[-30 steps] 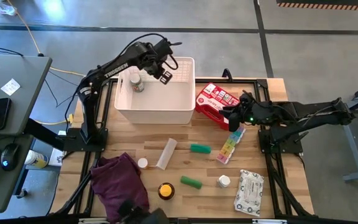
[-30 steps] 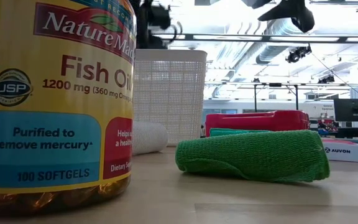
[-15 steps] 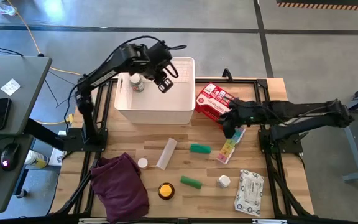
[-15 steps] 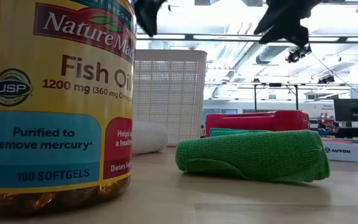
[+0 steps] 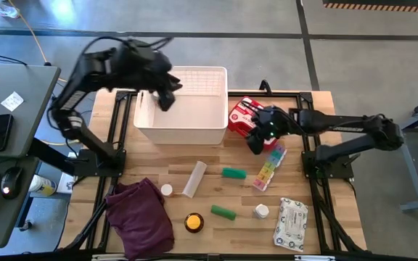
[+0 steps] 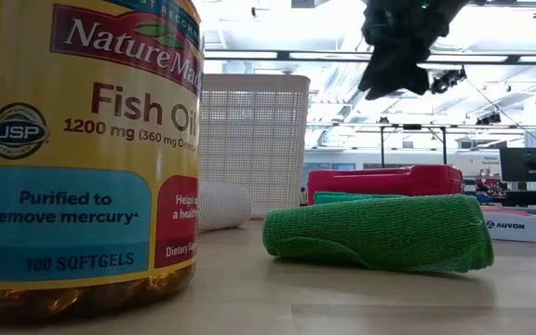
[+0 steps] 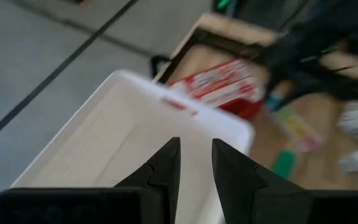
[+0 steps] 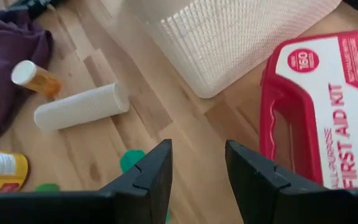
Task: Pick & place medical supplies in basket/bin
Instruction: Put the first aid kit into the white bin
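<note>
wooden table (image 5: 216,163) — left gripper (image 7: 195,163) over basket (image 5: 182,109), right gripper (image 8: 197,163) by first-aid case (image 8: 328,99) — both parted, empty.

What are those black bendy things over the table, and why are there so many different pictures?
Those are two robot arms, each ending in a two-finger pincher called a gripper. Their job is to put medical things into the white basket.

One picture looks straight down from above. One sits low on the table, right behind a big fish oil bottle. The other two come from small cameras on the arms' wrists.

The left gripper hangs over the basket with a small gap between its fingers and nothing in it. The right gripper hovers beside the red first-aid kit, fingers apart, also holding nothing.

On the wooden table lie two green rolls, a rainbow pill box, a white wipes pack, a white roll and a purple cloth.
</note>
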Robot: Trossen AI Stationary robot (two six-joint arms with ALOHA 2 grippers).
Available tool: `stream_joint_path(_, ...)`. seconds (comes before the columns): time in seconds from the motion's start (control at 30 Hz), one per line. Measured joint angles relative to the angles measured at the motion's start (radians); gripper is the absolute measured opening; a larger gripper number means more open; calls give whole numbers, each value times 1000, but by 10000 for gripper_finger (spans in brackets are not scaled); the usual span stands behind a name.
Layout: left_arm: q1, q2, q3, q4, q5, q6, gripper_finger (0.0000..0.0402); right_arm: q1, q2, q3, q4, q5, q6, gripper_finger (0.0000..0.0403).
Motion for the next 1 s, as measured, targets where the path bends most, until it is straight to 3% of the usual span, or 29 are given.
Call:
stream_joint_path(0.23,3,-64,0,37,25,-11,127,-29,134,137,-133,-2,-73,139)
stream_joint_path(0.47,2,-73,-2,-52,30,0,127,-43,232,138,-206,-10,-84,144)
stream_joint_path(0.83,3,-120,-2,-47,34,104,127,-123,309,138,-213,10,-101,213)
stream_joint_path(1.0,3,-155,-48,-29,37,146,127,-154,335,138,-192,39,-162,221)
